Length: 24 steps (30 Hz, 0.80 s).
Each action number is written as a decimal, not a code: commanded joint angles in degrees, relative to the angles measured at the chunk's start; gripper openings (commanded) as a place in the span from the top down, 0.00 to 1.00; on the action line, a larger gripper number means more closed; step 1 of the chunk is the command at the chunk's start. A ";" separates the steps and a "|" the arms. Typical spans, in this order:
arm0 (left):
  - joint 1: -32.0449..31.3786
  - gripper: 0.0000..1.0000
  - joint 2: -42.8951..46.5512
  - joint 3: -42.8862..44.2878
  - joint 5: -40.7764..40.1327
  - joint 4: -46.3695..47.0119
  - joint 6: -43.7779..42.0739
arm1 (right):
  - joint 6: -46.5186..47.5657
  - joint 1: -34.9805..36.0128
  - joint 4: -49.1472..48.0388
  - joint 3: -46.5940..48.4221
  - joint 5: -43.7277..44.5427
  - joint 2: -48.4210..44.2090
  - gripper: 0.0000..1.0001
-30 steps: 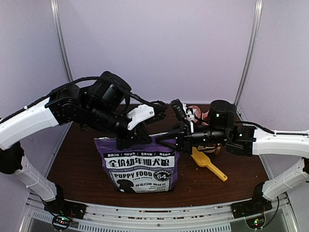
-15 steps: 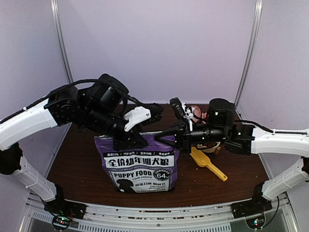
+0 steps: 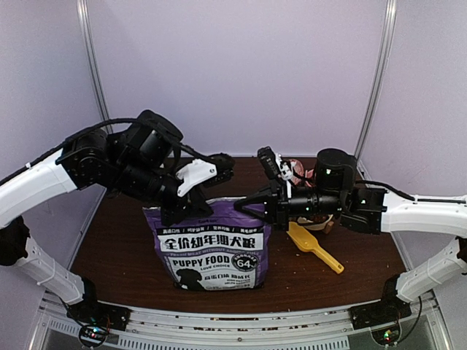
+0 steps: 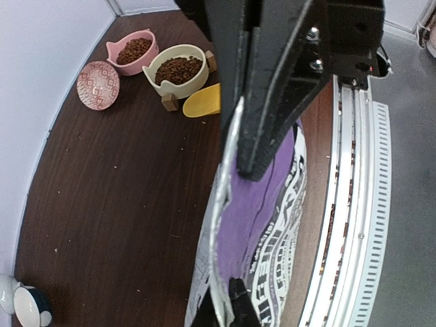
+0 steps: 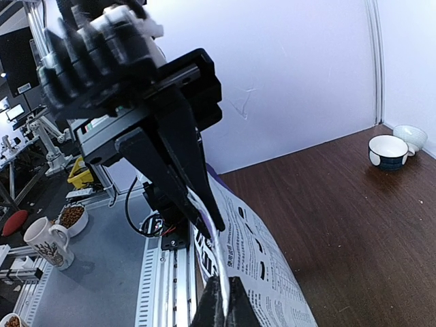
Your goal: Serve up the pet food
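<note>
Leftward the left arm has drawn since a second ago, and the right tool has closed. Near the front edge of the table (image 3: pixel 109 248) the purple bag (image 3: pixel 211 251) stands upright. At its top rim the left tool (image 4: pixel 246 163) pinches the silver-lined edge, and the right tool (image 5: pixel 219 291) is clamped on the same rim from the right. Just right of the bag lies a yellow scoop (image 3: pixel 315 248). Far right, the pet food (image 4: pixel 178 69) fills a cream bowl (image 4: pixel 194 85), with more in a pink bowl (image 4: pixel 133 68) beside it.
</note>
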<state>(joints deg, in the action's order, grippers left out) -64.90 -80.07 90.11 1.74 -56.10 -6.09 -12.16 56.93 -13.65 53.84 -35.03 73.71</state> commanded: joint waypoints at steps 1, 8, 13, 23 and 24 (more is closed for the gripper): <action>0.55 1.00 2.36 -0.83 -1.78 -1.15 -0.56 | 0.56 0.08 -0.80 -0.01 1.23 -2.76 1.00; 0.74 0.81 2.88 -0.64 -3.30 -2.12 -0.76 | 0.64 -0.11 -0.42 -0.78 1.62 -3.78 1.00; 0.96 1.00 3.43 -0.96 -3.23 -2.50 -1.20 | 0.70 -0.19 -0.32 -1.24 2.04 -4.57 1.00; 1.70 1.00 4.77 -1.81 -4.91 -3.67 -1.46 | 1.04 -0.36 0.53 -2.08 2.83 -6.42 1.00; 1.79 1.00 4.94 -1.90 -4.91 -3.67 -1.47 | 1.06 -0.41 0.59 -2.16 2.85 -6.53 1.00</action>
<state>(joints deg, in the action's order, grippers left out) -64.23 -77.34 89.12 0.12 -58.04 -7.33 -11.75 57.04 -12.10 52.07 -32.95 70.46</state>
